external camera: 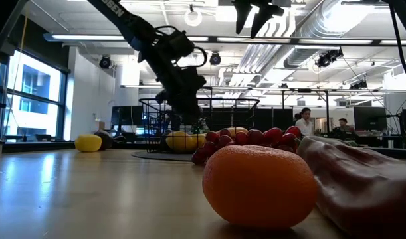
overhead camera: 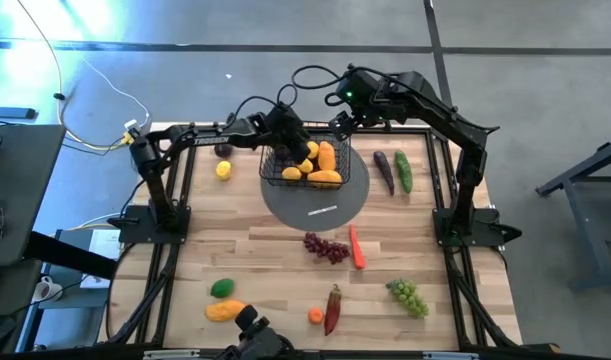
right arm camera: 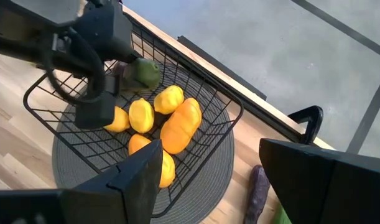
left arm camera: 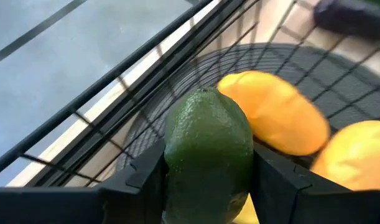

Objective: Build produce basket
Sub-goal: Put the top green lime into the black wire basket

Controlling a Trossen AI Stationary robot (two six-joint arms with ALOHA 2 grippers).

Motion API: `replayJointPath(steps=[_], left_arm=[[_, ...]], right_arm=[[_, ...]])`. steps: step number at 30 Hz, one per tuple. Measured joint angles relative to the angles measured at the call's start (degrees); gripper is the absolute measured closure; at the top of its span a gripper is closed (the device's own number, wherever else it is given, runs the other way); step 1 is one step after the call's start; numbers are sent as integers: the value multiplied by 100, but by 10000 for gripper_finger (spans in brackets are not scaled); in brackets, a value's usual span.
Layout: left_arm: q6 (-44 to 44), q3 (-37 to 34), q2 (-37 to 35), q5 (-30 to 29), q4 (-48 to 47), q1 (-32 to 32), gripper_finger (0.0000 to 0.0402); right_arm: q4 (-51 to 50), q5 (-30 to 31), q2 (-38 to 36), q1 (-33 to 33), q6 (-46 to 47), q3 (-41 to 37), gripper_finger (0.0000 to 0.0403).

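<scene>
Clamped between my left gripper's (left arm camera: 208, 186) fingers is a green lime-like fruit (left arm camera: 208, 146), held over the basket (overhead camera: 285, 172), which sits on the grey round mat (overhead camera: 335, 205) at about 12 o'clock on the table. From the fruit, the basket floor lies straight beneath, with yellow lemons (right arm camera: 141, 115) and an orange mango (right arm camera: 180, 124) already resting just beside the drop spot (little bare mesh left there). My left arm is plainly the nearer one for this release. My right gripper (right arm camera: 211, 171) hovers above the basket's 3 o'clock side, fingers spread wide, holding nothing. Purple grapes (overhead camera: 326, 247) wait at 6 o'clock.
</scene>
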Motion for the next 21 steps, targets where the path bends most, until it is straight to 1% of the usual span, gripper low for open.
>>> replayJointPath(steps=[7,10,14,18,21], left_arm=[[0,0,61,0,-4,-1,231],[118,0,61,9,-12,-1,225],[286,0,61,-45,-74,-1,197],[228,0,61,-105,-58,-1,165],[164,0,61,-105,-58,-1,148]], right_arm=[[-46,-117,0,5,259,0,153],[-72,-165,0,24,287,0,153],[-74,-277,2,81,299,0,153],[-144,-344,2,175,398,0,153],[-224,-542,2,241,432,0,153]])
